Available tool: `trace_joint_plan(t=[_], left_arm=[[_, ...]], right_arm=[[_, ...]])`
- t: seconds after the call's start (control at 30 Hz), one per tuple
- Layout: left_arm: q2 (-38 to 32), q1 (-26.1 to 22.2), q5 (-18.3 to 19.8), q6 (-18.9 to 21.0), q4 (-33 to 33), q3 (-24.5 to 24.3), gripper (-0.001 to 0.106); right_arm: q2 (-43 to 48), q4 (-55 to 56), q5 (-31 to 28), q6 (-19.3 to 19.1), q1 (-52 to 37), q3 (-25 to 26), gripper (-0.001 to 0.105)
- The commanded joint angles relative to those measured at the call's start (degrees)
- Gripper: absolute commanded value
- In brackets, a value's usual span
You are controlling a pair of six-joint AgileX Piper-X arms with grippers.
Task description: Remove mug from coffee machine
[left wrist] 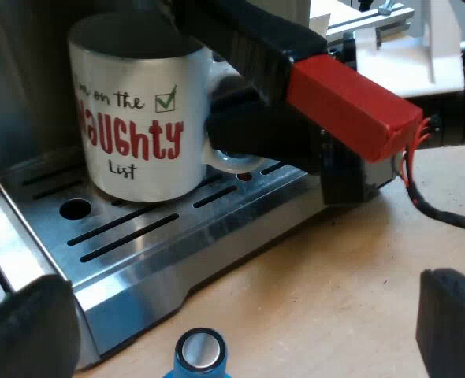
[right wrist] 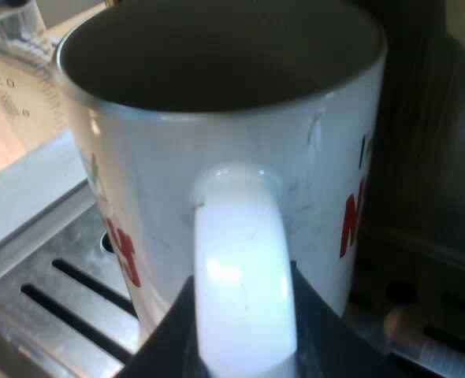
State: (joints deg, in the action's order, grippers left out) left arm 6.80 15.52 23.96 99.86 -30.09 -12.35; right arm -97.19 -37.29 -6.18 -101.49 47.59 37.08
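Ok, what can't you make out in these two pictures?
Whether the mug holds anything: right wrist view, its inside is too dark.
The mug's handle: left wrist view, mostly covered by the right gripper.
The blue tamper: left wrist view, cut off by the picture's edge.

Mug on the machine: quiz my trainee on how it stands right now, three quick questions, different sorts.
1. True or false: the mug stands on the machine's drip tray.
2. What sits at both sides of the mug's handle? A a spoon; B the right pincer; C a person's hand.
3. Fill in: the holder's handle over the mug ends in ___.
Key: 1 true; 2 B; 3 red.
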Motion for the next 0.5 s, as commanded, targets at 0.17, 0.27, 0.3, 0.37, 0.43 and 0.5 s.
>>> trace_joint_plan(t=[0.17,0.27,0.3,0.37,0.43,0.5], left_arm=[[0.0,0.2,0.3,0.2,0.4,0.0,0.087],[0.0,0.2,0.3,0.2,0.4,0.0,0.087],[0.0,0.2,0.3,0.2,0.4,0.0,0.087],[0.0,0.2,0.3,0.2,0.4,0.0,0.087],[0.0,0.2,0.3,0.2,0.4,0.0,0.087],[0.0,0.2,0.3,0.2,0.4,0.0,0.087]], right_arm=[[6.5,5.2,0.4,-0.3,0.1,-3.0,0.000],[9.3,6.7,0.4,-0.3,0.1,-5.0,0.000],[10.5,6.7,0.4,-0.3,0.1,-6.1,0.000],[12.4,6.7,0.4,-0.3,0.1,-7.7,0.000],[14.2,6.7,0.4,-0.3,0.1,-9.1,0.000],[17.1,6.7,0.4,-0.3,0.1,-11.4,0.000]])
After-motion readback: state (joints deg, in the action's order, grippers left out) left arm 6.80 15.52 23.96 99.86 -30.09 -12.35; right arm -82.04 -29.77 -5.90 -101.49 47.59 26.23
